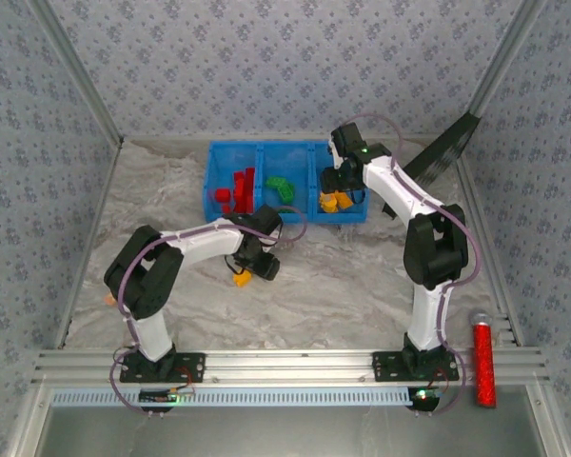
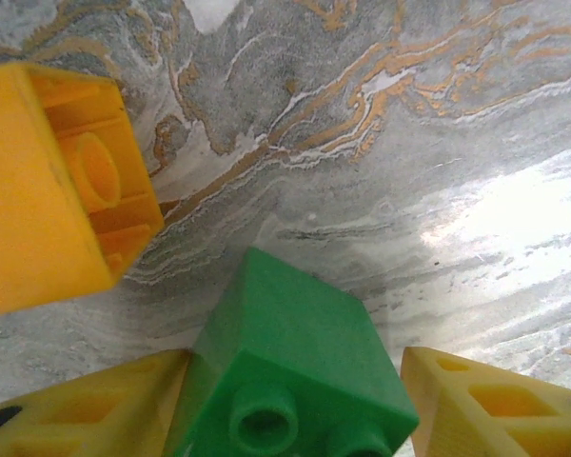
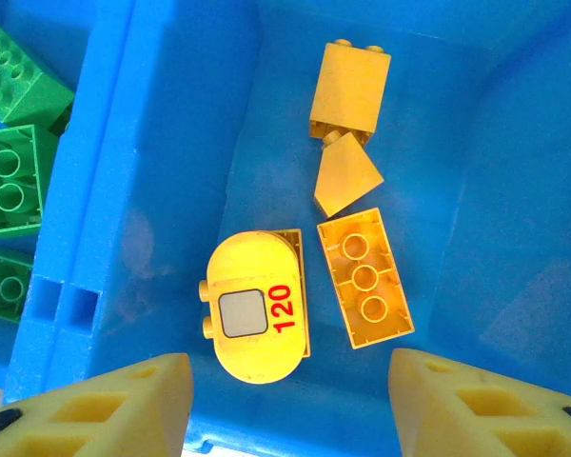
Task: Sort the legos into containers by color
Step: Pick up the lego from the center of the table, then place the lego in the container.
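My left gripper (image 2: 290, 409) is closing on a green lego (image 2: 285, 362) whose studs face the camera, just above the marble table. A yellow-orange lego (image 2: 48, 181) lies on its side to its left; from above this lego (image 1: 241, 278) sits beside the left gripper (image 1: 257, 263). The blue tray (image 1: 209, 186) holds red legos (image 1: 240, 188) on the left, green legos (image 1: 282, 188) in the middle and yellow legos (image 1: 335, 201) on the right. My right gripper (image 3: 285, 400) hangs open over the yellow compartment, above a rounded "120" piece (image 3: 257, 305) and a flat brick (image 3: 364, 278).
Green legos (image 3: 9, 181) lie beyond the tray divider (image 3: 86, 190). A long red studded cylinder (image 1: 482, 367) lies on the frame at the near right. A black panel (image 1: 447, 148) leans at the back right. A small tan block (image 1: 108, 299) sits by the left arm.
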`<act>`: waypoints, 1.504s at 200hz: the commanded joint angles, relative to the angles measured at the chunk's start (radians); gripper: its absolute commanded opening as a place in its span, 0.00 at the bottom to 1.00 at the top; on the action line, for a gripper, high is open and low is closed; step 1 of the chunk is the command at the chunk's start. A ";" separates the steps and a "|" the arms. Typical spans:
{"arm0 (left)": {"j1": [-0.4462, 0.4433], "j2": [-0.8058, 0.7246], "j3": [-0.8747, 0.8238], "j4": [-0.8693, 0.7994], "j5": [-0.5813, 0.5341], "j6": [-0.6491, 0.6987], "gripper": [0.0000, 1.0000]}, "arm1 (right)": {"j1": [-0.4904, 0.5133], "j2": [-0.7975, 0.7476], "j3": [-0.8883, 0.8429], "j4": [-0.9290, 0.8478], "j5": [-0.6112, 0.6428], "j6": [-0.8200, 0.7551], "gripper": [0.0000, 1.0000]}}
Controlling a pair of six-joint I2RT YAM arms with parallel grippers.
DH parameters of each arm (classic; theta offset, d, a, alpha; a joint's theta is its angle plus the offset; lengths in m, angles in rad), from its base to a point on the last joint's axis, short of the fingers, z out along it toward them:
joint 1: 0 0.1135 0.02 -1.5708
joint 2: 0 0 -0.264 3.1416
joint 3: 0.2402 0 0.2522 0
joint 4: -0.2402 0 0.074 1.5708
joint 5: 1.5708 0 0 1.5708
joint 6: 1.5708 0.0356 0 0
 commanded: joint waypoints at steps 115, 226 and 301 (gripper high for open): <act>-0.004 -0.128 0.117 -0.144 -0.030 -0.017 0.37 | 0.016 -0.204 -0.198 -0.015 0.006 0.000 0.59; 0.162 0.131 0.640 -0.143 -0.077 0.085 0.38 | 0.433 -0.402 -0.750 0.436 0.055 0.082 0.60; 0.181 0.492 1.067 -0.269 -0.074 0.129 0.37 | 0.656 -0.343 -0.748 0.689 0.176 0.314 0.65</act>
